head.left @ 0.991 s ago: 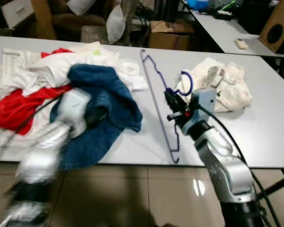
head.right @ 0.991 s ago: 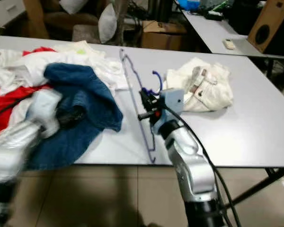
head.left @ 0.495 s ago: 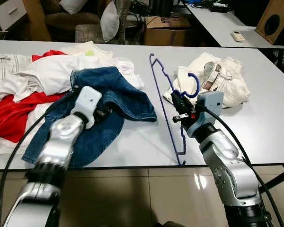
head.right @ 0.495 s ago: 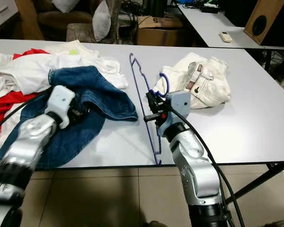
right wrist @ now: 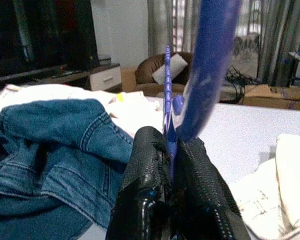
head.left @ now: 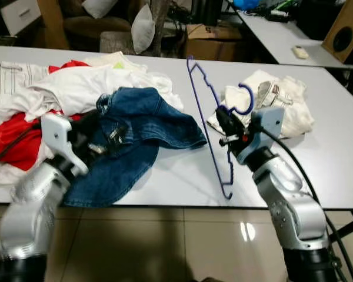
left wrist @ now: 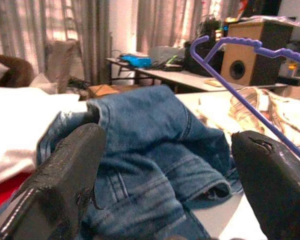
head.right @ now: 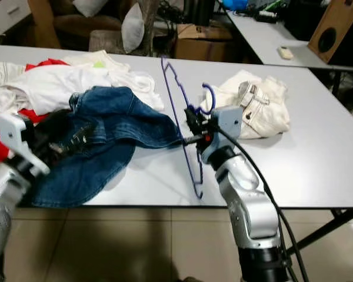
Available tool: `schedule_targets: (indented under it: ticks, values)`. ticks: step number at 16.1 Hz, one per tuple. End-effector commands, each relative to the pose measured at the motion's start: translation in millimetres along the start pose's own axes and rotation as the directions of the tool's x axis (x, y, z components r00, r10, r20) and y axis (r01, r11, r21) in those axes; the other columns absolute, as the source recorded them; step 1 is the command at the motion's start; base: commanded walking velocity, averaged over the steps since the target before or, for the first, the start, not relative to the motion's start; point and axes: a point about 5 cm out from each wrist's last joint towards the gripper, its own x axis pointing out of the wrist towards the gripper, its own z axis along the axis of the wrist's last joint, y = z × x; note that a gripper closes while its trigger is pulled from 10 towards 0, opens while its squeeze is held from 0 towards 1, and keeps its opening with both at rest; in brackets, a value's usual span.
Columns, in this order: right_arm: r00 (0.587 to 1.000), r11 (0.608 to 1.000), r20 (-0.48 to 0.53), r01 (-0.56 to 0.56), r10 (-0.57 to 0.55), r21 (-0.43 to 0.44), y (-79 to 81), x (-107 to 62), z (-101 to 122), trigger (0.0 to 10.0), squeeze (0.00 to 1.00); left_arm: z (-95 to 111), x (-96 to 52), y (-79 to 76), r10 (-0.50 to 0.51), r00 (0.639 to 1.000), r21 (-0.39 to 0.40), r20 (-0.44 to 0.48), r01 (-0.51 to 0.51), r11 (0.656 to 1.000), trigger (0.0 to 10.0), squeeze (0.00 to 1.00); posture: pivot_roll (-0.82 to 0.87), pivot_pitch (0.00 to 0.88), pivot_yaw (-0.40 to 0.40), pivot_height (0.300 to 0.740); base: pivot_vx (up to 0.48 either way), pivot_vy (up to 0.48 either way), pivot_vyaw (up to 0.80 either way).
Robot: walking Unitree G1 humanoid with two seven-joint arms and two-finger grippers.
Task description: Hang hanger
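Hanger, made of purple wire, is shown clamped between the closed fingers of the right gripper near its hook, which curls above the gripper. The long frame is tilted, its lower corner just short of the near edge of the grey table. A pair of blue jeans is spread to the left of the hanger, beside a heap of white clothes and a red garment. Cream trousers are bundled behind the right gripper. The left gripper is held with fingers wide apart, pointed at the jeans.
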Motion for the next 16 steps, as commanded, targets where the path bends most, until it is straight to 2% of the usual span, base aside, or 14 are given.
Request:
schedule_targets:
  ticks: [1,3,6,8,9,10,14,16]
  values:
    - [0.998,0.999,-0.038,0.047,-0.047,0.006,-0.8,-2.2,-6.0,10.0,0.0,-1.3,2.6,-12.4,0.024,1.0,0.02,-0.01,-0.024,1.0,10.0,0.0,0.01,0.0,-0.094,0.74,0.0,0.0,0.0]
    - [0.989,0.991,-0.062,0.133,-0.131,0.035,-2.6,-8.9,-12.8,10.0,0.0,-18.9,0.9,-23.8,0.044,0.992,-0.012,-0.116,-0.046,0.999,10.0,0.0,-0.01,0.0,-0.079,0.74,0.0,0.0,0.0]
    - [0.985,0.988,-0.093,0.152,-0.148,0.036,-4.8,-19.2,-16.1,10.0,0.0,-28.5,2.3,-30.8,0.044,0.984,0.003,-0.175,-0.044,0.999,10.0,0.0,-0.03,0.0,-0.049,0.74,0.0,0.0,0.0]
    - [0.981,0.986,-0.108,0.163,-0.161,0.016,-6.7,-23.4,-18.0,10.0,0.0,-28.5,4.9,-32.8,0.036,0.982,0.004,-0.185,-0.036,0.999,10.0,0.0,-0.04,0.0,-0.044,0.74,-0.126,0.0,0.0]
    - [0.967,0.979,-0.154,0.2,-0.204,-0.042,-12.0,-26.8,-25.4,10.0,0.0,-29.8,5.4,-33.2,0.029,0.98,0.008,-0.194,-0.027,1.0,10.0,0.0,-0.05,0.0,-0.03,0.74,-0.277,0.0,0.0]
    - [0.957,0.973,-0.176,0.223,-0.231,-0.064,-15.2,-30.3,-29.6,10.0,0.0,-31.4,5.3,-33.4,0.021,0.979,0.011,-0.203,-0.019,1.0,10.0,0.0,-0.06,0.0,-0.026,0.74,-0.277,0.0,0.0]
    - [0.958,0.975,-0.18,0.216,-0.221,-0.048,-9.9,-33.2,-32.5,10.0,0.0,-31.4,11.2,-30.8,0.022,0.977,0.015,-0.21,-0.019,1.0,10.0,0.0,-0.05,0.0,-0.011,0.74,-0.278,0.0,0.0]
    - [0.959,0.977,-0.182,0.212,-0.215,-0.039,-6.7,-31.1,-33.4,10.0,0.0,-31.4,9.2,-33.6,0.009,0.975,0.02,-0.222,-0.005,1.0,10.0,0.0,-0.04,0.0,-0.01,0.74,-0.277,0.0,0.0]
